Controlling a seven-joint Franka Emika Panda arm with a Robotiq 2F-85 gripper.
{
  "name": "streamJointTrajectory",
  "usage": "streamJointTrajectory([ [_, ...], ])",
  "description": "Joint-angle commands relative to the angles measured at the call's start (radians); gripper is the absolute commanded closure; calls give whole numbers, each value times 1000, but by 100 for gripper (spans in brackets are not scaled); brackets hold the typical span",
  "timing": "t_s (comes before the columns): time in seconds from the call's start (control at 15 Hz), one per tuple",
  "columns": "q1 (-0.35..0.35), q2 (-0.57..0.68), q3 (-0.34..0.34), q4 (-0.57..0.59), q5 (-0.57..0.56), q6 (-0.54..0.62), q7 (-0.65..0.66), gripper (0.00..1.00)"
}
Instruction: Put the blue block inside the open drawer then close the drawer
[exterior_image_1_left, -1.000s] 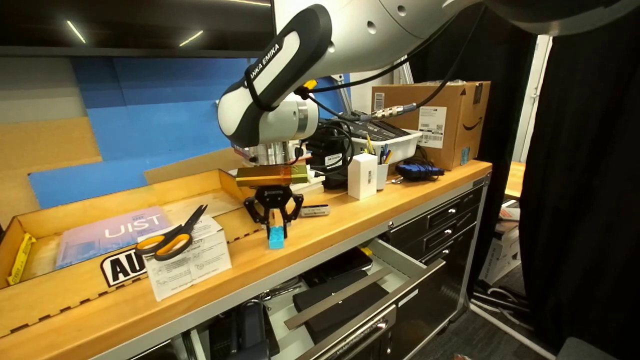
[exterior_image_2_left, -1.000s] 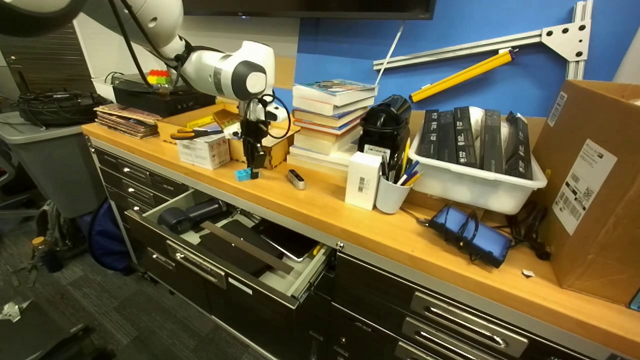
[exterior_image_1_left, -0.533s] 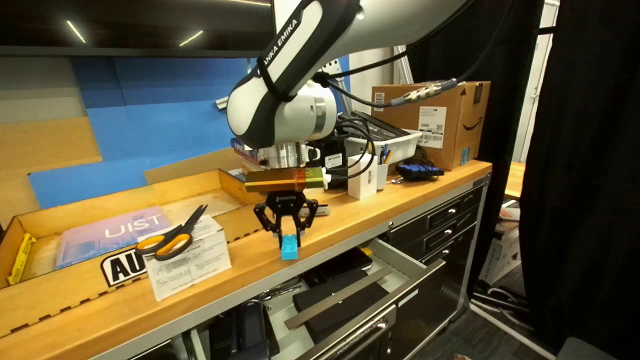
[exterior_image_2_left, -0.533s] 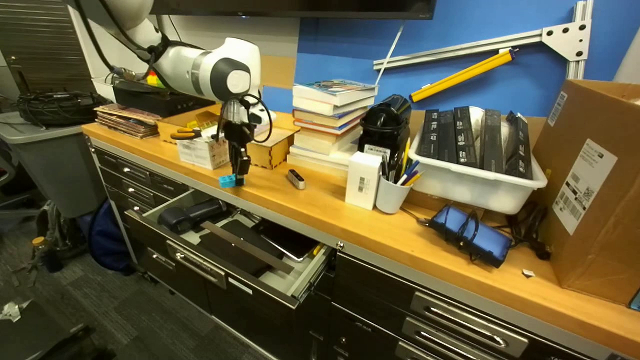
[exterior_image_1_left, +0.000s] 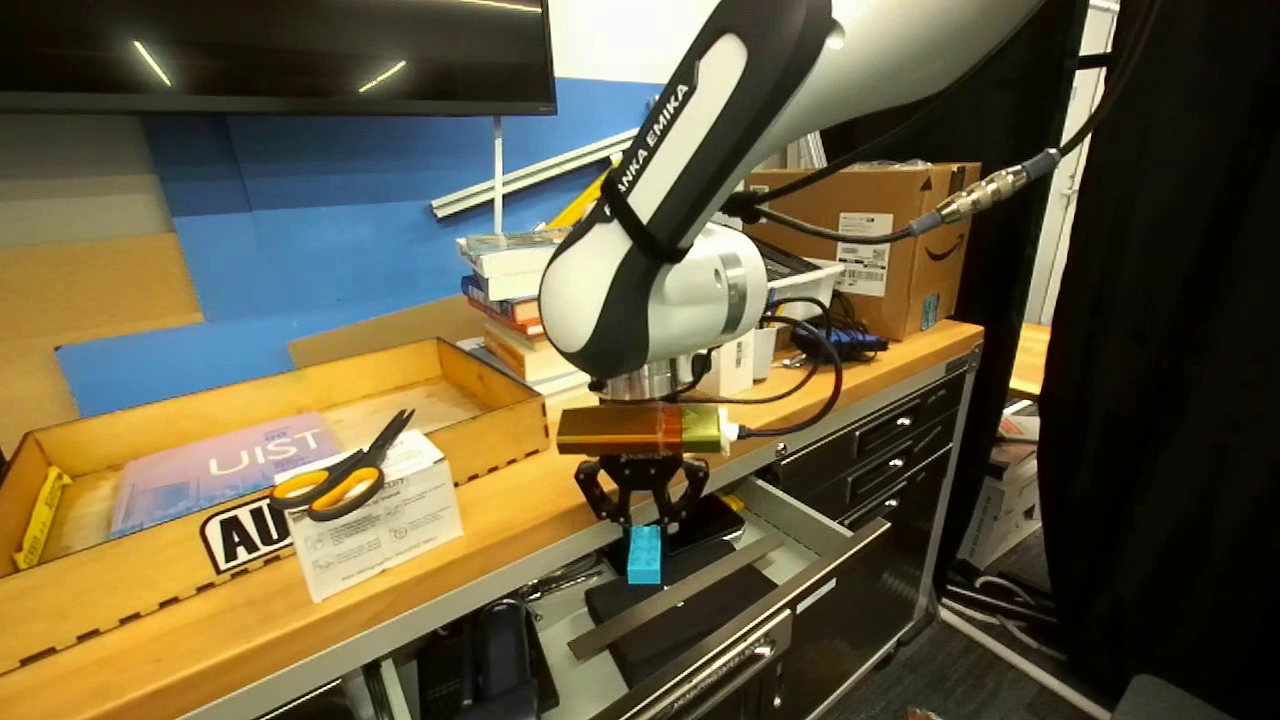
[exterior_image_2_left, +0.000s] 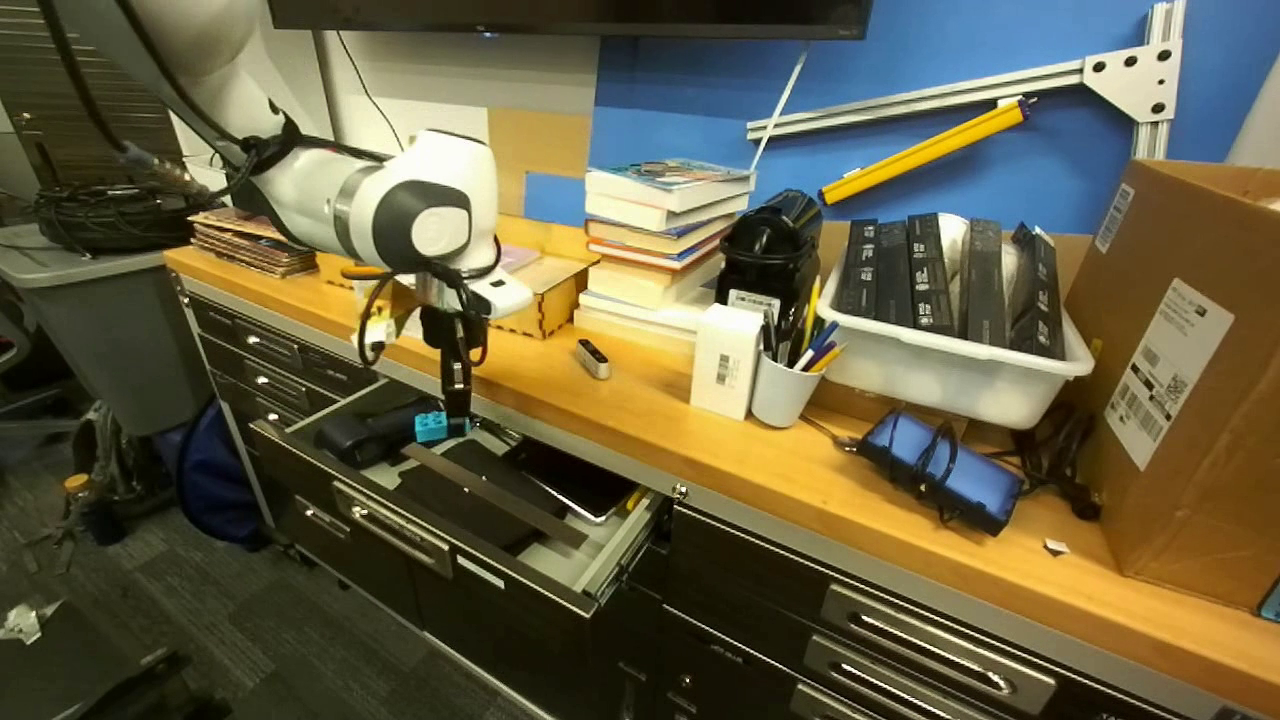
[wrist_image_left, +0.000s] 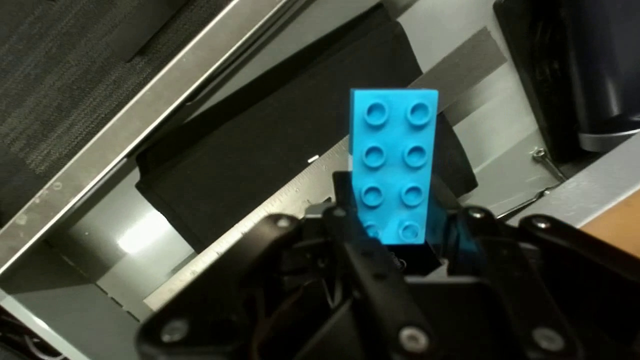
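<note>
The blue block (exterior_image_1_left: 645, 555) is a light-blue studded brick, seen in both exterior views (exterior_image_2_left: 431, 427). It fills the middle of the wrist view (wrist_image_left: 392, 165), studs facing the camera. My gripper (exterior_image_1_left: 645, 530) is shut on one end of the block, and the rest sticks out past the fingers (exterior_image_2_left: 457, 412). The block is partly hidden by the gripper in the wrist view. The black drawer (exterior_image_1_left: 845, 575) is open, with a pale grey inside. Its front rim also shows in the wrist view (wrist_image_left: 125, 122). The block hangs above the drawer, near its countertop side.
In the drawer lie a metal ruler (exterior_image_2_left: 490, 495), a black flat item (wrist_image_left: 280, 130), a black tablet-like item (exterior_image_2_left: 565, 480) and a dark bulky tool (exterior_image_2_left: 370, 432). The wooden countertop (exterior_image_2_left: 640, 430) edge runs behind the block. Scissors (exterior_image_1_left: 345, 485) lie on a white box (exterior_image_1_left: 385, 530).
The gripper has carried the block from above the countertop outward past its edge and lower, over the open drawer. The grip on the block and the drawer's position look the same.
</note>
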Motion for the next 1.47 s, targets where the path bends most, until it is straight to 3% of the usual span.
streamJointTrajectory([
  [0.0,-10,17,-10,-46,6,114,46,84],
  [0.07,-14,34,-12,-44,11,130,51,83],
  [0.13,-16,43,-13,-45,16,137,57,39],
  [0.27,-29,50,1,-38,41,124,31,32],
  [0.53,-47,-36,20,-98,80,54,-43,0],
  [0.8,-86,-180,59,-228,187,-57,-217,0],
  [1.0,-88,-260,41,-334,200,-139,-236,0],
  [1.2,-91,-271,31,-395,162,-145,-191,0],
  [1.4,-92,-201,32,-399,143,-72,-173,0],
])
